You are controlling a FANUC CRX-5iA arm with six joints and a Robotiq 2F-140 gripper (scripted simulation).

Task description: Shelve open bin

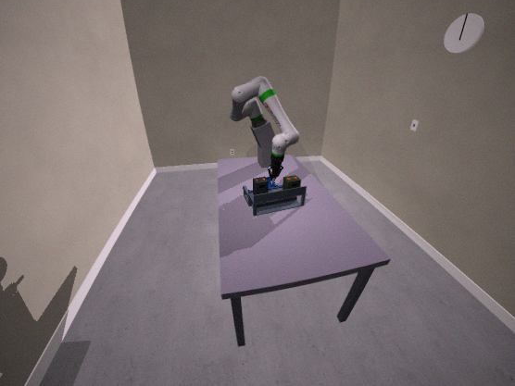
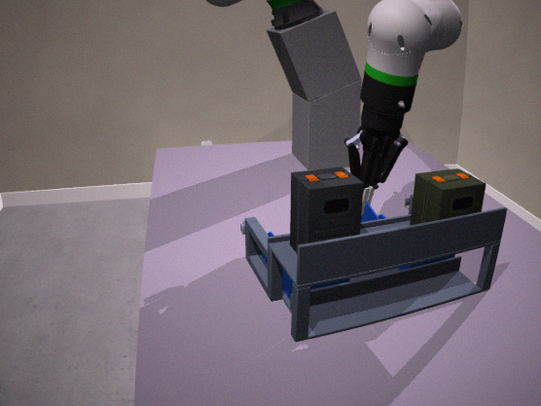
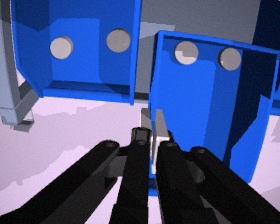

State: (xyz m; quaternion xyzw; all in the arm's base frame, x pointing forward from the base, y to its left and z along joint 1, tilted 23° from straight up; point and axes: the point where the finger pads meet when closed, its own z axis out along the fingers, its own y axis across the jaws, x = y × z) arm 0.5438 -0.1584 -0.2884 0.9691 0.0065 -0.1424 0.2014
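Observation:
My gripper (image 2: 368, 195) reaches down behind the grey shelf (image 2: 384, 259), between the two boxes on its top board. In the wrist view my gripper (image 3: 150, 122) is shut on the thin left side wall of a blue open bin (image 3: 213, 97). Two round grey parts (image 3: 186, 52) lie inside the bin. Only a blue corner of this bin (image 2: 372, 213) shows in the exterior view, beside my fingers. Another blue bin (image 3: 75, 41) with two round parts stands to its left in the row. From afar, my gripper (image 1: 275, 174) is over the shelf (image 1: 274, 197).
A black box (image 2: 327, 205) and an olive box (image 2: 450, 196) stand on the shelf's top board, either side of my fingers. The grey robot pedestal (image 2: 323, 118) stands just behind. The shelf's side frame (image 3: 13, 97) shows at the left of the wrist view.

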